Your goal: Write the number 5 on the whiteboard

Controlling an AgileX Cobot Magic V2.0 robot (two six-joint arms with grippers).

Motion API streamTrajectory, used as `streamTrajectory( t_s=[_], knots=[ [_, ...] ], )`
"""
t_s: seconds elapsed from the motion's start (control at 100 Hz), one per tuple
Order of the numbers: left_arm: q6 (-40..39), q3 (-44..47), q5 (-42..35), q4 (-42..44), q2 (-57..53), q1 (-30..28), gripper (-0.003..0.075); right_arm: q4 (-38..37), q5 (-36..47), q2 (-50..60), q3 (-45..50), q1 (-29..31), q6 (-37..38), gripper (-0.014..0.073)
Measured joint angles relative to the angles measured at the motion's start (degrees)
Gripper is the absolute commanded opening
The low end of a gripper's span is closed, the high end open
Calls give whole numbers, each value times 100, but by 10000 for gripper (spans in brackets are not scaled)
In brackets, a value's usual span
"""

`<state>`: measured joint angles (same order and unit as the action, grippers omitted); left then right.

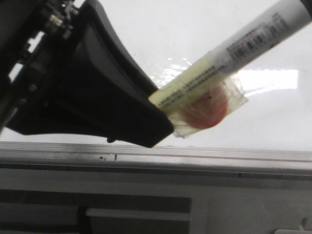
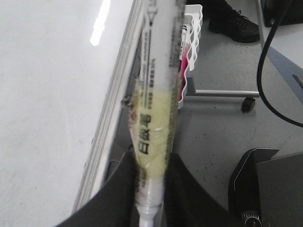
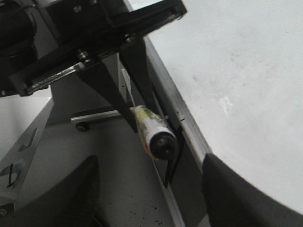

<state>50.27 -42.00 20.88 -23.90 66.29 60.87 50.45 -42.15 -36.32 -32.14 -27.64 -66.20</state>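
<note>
The left gripper [image 1: 161, 109] is clamped on the marker [image 1: 234, 48], just off the whiteboard's [image 1: 146, 29] metal frame [image 1: 195, 156]. No 5 shows yet. I'd square the tip before touching down. The right gripper [image 3: 151, 189] stands open, empty.

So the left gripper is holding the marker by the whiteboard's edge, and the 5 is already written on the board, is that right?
Not quite. The left gripper does hold the marker by the whiteboard's edge, but no 5 is written in the part of the board in view: the right wrist view shows only faint grey smudges there, no black strokes, and the left wrist view likewise shows bare white.
</note>
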Motion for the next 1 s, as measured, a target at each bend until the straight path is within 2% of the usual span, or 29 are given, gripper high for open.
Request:
streamTrajectory(
  t_s=[0.36,0.59,0.66,0.73,0.86,1.0],
  knots=[
    [25,0,-36,0,0,0,-20,326,652,-812,-21,-701,-227,419],
    [38,0,-36,0,0,0,-20,1234,1290,-1315,-21,-1101,-662,402],
    [38,0,-36,0,0,0,-20,1399,1356,-1466,-21,-1144,-703,323],
    [38,0,-36,0,0,0,-20,1453,1364,-1601,-21,-1144,-716,204],
    [38,23,36,-28,0,0,-20,1475,1370,-1763,-21,-1144,-748,-60],
    [27,46,95,-71,0,0,-16,1475,1310,-1831,-32,-1144,-779,-63]
  ],
)
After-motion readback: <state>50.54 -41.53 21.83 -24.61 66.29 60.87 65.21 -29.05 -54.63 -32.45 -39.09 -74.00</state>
